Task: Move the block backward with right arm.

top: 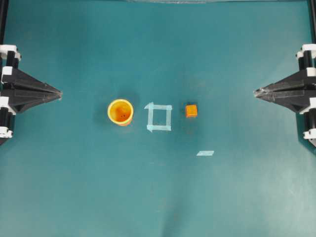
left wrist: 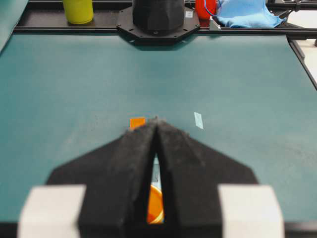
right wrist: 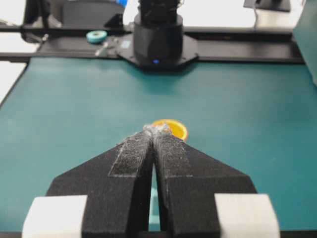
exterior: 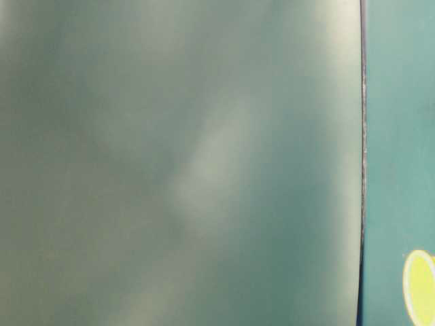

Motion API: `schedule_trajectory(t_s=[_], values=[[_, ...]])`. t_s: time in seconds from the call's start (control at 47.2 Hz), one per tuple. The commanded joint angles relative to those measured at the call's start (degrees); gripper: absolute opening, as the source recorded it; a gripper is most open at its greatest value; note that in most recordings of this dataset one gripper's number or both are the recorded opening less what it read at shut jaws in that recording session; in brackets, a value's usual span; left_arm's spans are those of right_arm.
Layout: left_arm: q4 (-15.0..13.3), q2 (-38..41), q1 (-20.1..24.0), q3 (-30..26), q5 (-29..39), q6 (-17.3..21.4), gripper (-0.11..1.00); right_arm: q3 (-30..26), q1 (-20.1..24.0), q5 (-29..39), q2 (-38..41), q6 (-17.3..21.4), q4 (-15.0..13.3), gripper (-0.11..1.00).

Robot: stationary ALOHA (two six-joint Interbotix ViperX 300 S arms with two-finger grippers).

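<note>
**Operator:** I'm starting from my right gripper (top: 256, 92), parked at the right edge of the overhead view. Its fingers are pressed together to a point, holding nothing.

**Observer:** And the block?

**Operator:** The block (top: 191, 110) sits on the teal table (top: 237, 197), well apart from that tip, toward the middle and slightly nearer the bottom of the view. My right arm is plainly the closer one; the left gripper (top: 59, 93) (also pinched closed, empty) has the cup (top: 120, 112) and the tape square (top: 159, 117) between it and the block.

**Observer:** Orientation?

**Operator:** It's a cube, so no real long axis; its faces look roughly square to the table edges. A loose tape strip (top: 205, 153) lies nearby. I'd judge the reach goes inward first, then opens to grip.
</note>
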Motion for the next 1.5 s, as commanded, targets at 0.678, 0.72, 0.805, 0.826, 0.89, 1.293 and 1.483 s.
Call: schedule_trajectory(t_s=[0.678,0.72,0.805,0.826,0.89,1.293,1.483], values=[[0.2,0.5,0.2,-2.4,0.2,-0.3,0.0,-10.5,-6.5,1.9,27.3,0.2,-0.1,0.6],[0.2,0.5,0.2,-2.4,0.2,-0.3,0.0,-11.3,-6.5,2.4,29.6,0.0,0.0,0.6],[0.2,0.6,0.2,-2.5,0.3,-0.3,0.0,-13.2,-6.5,3.9,34.7,-0.1,-0.1,0.61],[0.2,0.6,0.1,-2.4,0.3,-0.3,0.0,-13.6,-6.5,4.2,35.7,-0.2,-0.1,0.61],[0.2,0.7,0.1,-2.4,0.4,-0.3,0.0,-14.9,-6.4,5.1,38.5,-0.4,-0.1,0.62],[0.2,0.7,0.1,-2.5,0.4,-0.3,0.0,-16.3,-4.7,5.6,49.8,-0.4,-0.8,0.65],[0.2,0.8,0.2,-2.5,0.4,-0.3,0.0,-16.5,-4.6,5.3,52.3,-0.4,-0.8,0.65]])
